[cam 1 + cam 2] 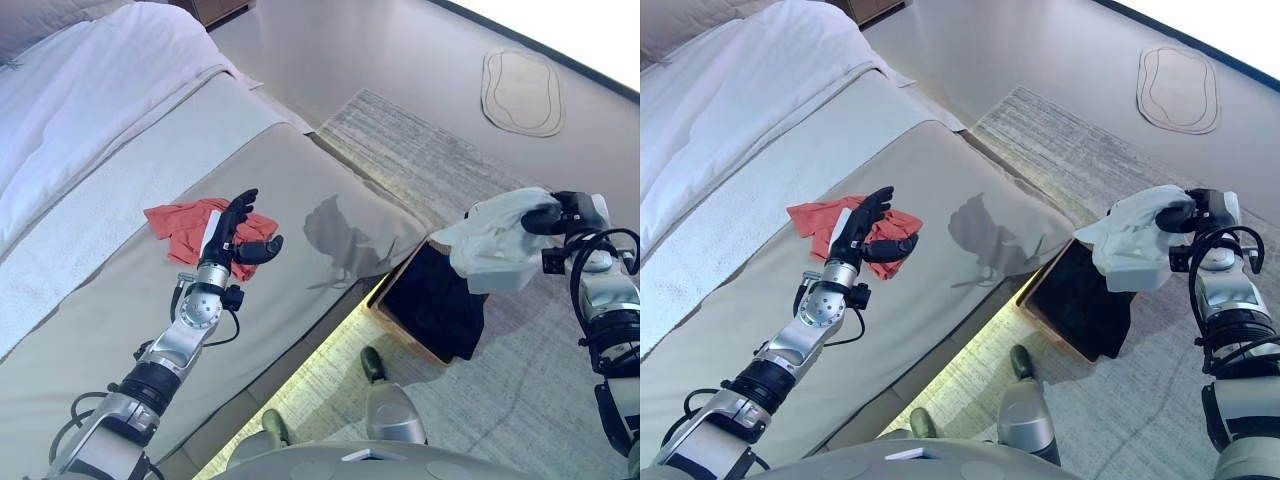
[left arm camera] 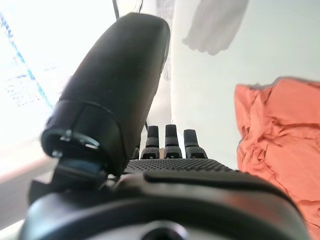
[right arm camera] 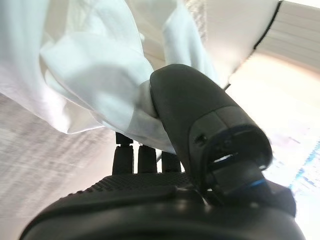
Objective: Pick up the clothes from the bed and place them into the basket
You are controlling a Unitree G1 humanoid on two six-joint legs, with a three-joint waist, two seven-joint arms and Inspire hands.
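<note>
Three garments show. One is a crumpled orange-red cloth (image 1: 190,225) lying on the bed (image 1: 120,150), on the beige cover toward the bed's foot, back from the side edge. The left robot hand (image 1: 235,235) hovers over its near side, fingers straight and thumb spread, holding nothing. Another is a white garment (image 1: 495,245), bunched and hanging in folds, pinched between the thumb and curled fingers of the right robot hand (image 1: 560,213), above the far rim of one light-brown basket with a dark garment in it, standing on the grey rug (image 1: 420,160) beside the bed's side edge.
</note>
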